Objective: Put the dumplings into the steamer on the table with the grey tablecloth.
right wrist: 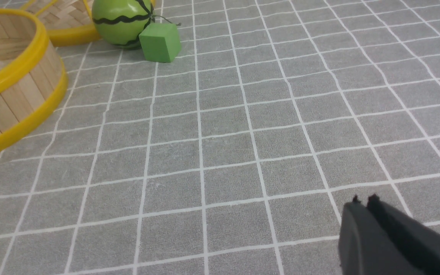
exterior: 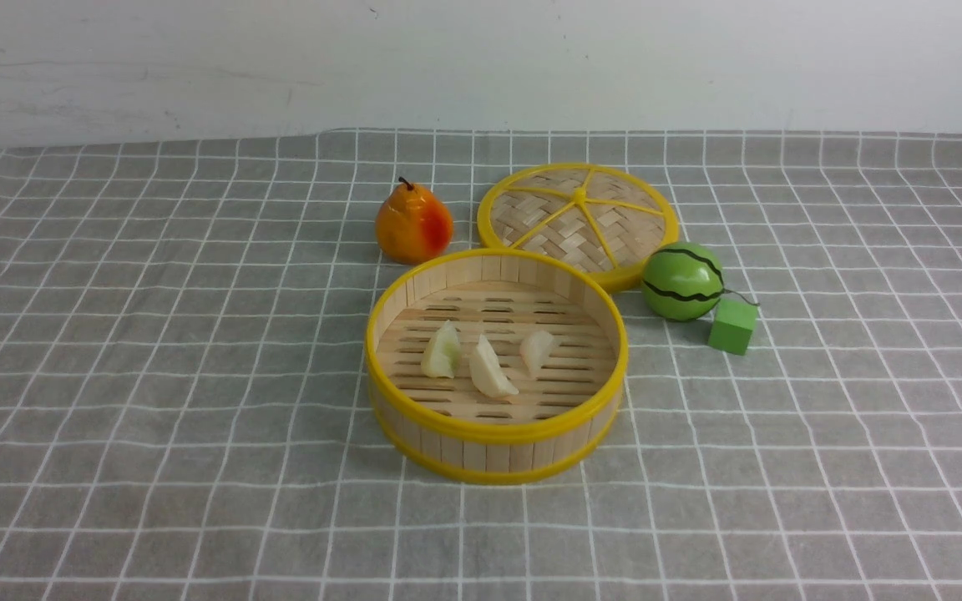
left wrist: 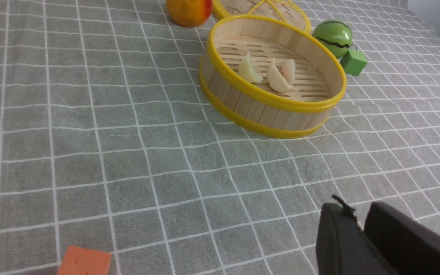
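**Caller:** Front view first: where do the dumplings (exterior: 485,361) sit?

**Me:** All three lie on the slatted floor of the steamer (exterior: 498,451), side by side in a loose row, apart from the wall. By my judgement the placing step is finished; none is left out on the grey tablecloth (exterior: 113,376).

**Caller:** And your grippers?

**Me:** My left gripper (left wrist: 361,225) hangs over bare cloth well short of the steamer, jaws nearly together, only a thin slit between them, holding nothing. My right gripper (right wrist: 363,204) is pressed together (empty too), off to the steamer's right.

**Caller:** Next move?

**Me:** Little is called for, I reckon: keep both arms clear of the basket.

**Caller:** Which way do they point?

**Me:** Each stands on its curved edge, long axis running roughly front to back across the slats, tips up and away from me; the middle one (exterior: 489,367) leans left.
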Robot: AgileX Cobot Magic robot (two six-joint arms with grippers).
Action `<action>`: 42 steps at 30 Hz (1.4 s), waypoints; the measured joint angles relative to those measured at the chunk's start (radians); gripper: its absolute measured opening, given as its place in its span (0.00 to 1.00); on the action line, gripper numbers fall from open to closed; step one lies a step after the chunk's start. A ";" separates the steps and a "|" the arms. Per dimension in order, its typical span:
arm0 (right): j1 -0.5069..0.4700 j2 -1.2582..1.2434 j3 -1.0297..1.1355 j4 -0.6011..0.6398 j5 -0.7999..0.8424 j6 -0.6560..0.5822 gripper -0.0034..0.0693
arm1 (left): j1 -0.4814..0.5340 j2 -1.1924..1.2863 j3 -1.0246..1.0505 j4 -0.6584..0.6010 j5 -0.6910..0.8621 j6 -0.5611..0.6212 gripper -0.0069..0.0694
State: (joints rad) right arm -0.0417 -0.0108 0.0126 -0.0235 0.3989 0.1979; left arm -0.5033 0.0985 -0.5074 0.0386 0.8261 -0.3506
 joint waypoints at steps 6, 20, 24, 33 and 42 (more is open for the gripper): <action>0.000 0.000 0.000 0.000 0.000 0.000 0.08 | 0.000 0.000 0.000 0.000 0.000 0.000 0.22; 0.000 0.000 0.000 0.000 0.000 0.000 0.11 | 0.006 0.000 0.019 0.015 -0.075 0.000 0.21; 0.000 0.000 0.000 0.000 0.000 0.000 0.12 | 0.102 0.000 0.098 0.020 -0.286 0.012 0.11; 0.000 0.000 0.000 0.000 0.000 0.001 0.13 | 0.490 -0.041 0.439 -0.064 -0.767 0.095 0.07; 0.000 0.000 0.000 0.000 0.000 0.001 0.15 | 0.568 -0.109 0.535 -0.062 -0.591 0.112 0.07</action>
State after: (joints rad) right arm -0.0417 -0.0108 0.0126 -0.0235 0.3986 0.1991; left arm 0.0648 -0.0101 0.0281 -0.0229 0.2350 -0.2385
